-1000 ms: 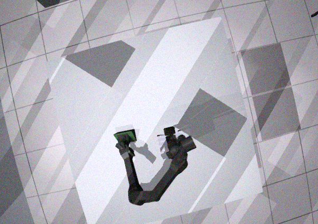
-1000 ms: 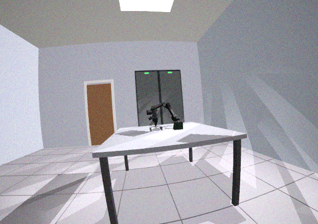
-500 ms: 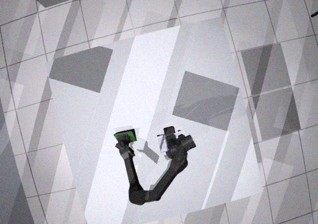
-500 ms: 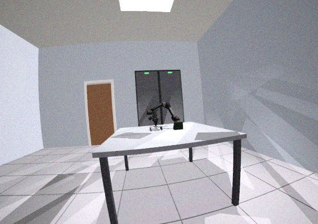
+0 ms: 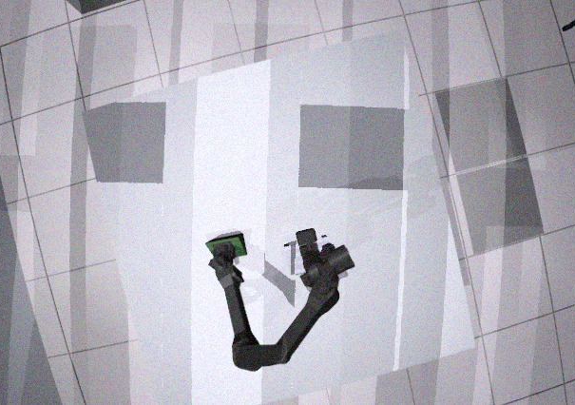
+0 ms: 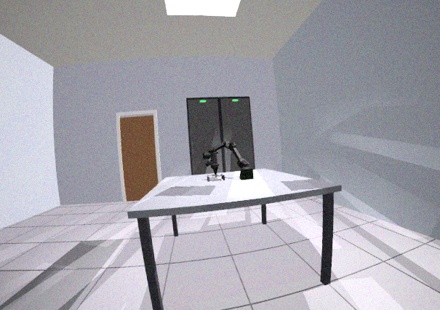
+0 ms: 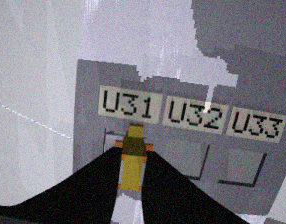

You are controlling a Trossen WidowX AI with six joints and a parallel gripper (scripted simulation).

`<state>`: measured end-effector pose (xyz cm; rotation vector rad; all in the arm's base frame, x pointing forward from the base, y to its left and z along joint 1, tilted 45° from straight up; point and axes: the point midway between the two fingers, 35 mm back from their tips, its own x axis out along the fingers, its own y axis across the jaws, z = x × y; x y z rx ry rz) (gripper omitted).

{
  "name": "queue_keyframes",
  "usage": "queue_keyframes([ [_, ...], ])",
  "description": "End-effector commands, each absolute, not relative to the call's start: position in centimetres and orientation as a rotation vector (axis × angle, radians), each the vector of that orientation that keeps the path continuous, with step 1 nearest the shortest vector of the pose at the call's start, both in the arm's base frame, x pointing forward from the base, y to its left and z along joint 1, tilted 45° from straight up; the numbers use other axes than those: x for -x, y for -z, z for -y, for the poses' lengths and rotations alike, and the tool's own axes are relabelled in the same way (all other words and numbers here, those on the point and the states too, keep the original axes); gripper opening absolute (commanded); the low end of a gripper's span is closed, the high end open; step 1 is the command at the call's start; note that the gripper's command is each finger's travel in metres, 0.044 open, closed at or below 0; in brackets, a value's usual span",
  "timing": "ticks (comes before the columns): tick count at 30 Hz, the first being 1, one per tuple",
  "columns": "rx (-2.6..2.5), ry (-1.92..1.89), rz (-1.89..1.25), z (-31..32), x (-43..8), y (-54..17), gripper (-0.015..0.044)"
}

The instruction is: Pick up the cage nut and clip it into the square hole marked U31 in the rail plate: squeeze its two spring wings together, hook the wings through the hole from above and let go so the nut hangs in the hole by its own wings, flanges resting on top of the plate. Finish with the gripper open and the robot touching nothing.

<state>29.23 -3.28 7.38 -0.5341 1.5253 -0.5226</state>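
My gripper point(image 7: 131, 159) point(image 6: 215, 173) is shut on the cage nut point(image 7: 132, 171), a yellow piece with orange edges in the wrist view. The nut is over the square hole marked U31 and covers much of it; the hole's left part shows beside the left finger. The U31 label point(image 7: 130, 104) lies just beyond the nut. The grey rail plate point(image 7: 87, 120) is below the fingers. Whether the wings are inside the hole or above it cannot be told. In the top view the arm hides the fingertips and the nut.
The U32 label point(image 7: 195, 115) and U33 label point(image 7: 257, 125) stand to the right of U31, each with a square hole below it. A green and black block point(image 5: 237, 242) point(image 6: 246, 173) is at the arm's base on the table point(image 5: 231, 190) point(image 6: 206, 202).
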Motion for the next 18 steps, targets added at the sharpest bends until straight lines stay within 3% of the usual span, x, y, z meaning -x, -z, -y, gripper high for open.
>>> queue_keyframes([
  [1, 0.547, 0.536, -1.521, 3.23, -29.25, -7.35, 0.0023],
  [18, 0.585, 0.574, -1.510, 3.11, -29.26, -7.19, 0.0023],
])
